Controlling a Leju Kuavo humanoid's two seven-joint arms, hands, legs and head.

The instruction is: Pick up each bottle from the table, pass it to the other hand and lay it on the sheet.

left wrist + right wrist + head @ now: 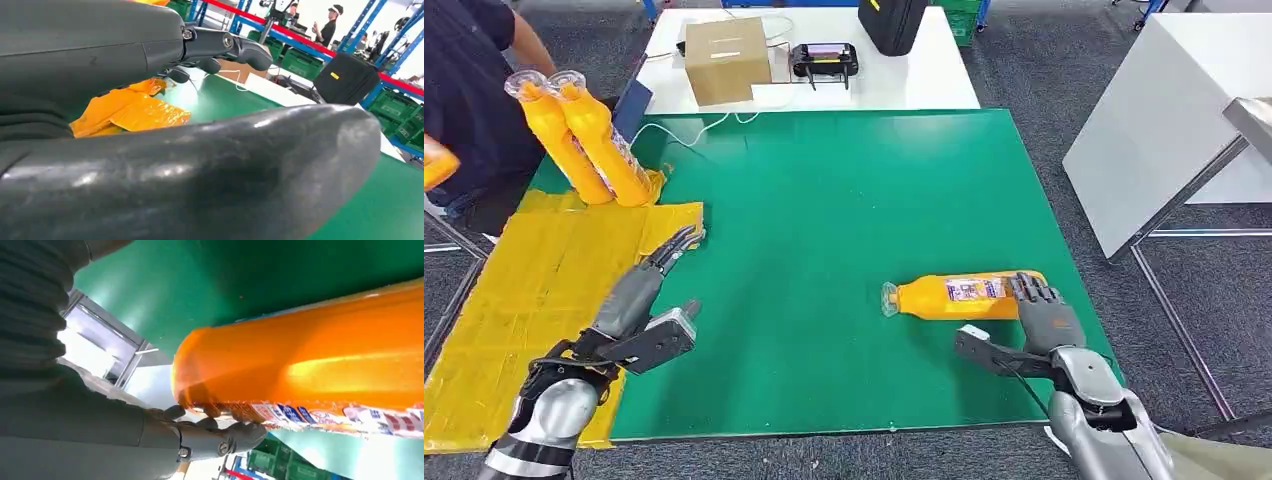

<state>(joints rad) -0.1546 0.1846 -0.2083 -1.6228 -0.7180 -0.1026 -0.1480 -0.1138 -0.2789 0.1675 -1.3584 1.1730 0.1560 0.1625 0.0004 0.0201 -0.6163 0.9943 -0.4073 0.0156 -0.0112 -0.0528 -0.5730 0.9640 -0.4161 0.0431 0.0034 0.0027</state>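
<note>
From the head view, our right hand rests on the fat end of the orange bottle lying on the green table; we should wrap it snugly before lifting. Our left hand is spread and holds nothing, over the yellow sheet.

At the left wrist, the fingers reach out with nothing in them.

At the right wrist, the fingers touch the label; we cannot read its words.

An orange bottle with a blue-printed label, a green table, a yellow sheet.

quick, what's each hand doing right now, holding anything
Left hand: open, holds nothing, over the edge of the yellow sheet.
Right hand: fingers on the base end of the lying orange bottle; a firm grip cannot be told.
</note>
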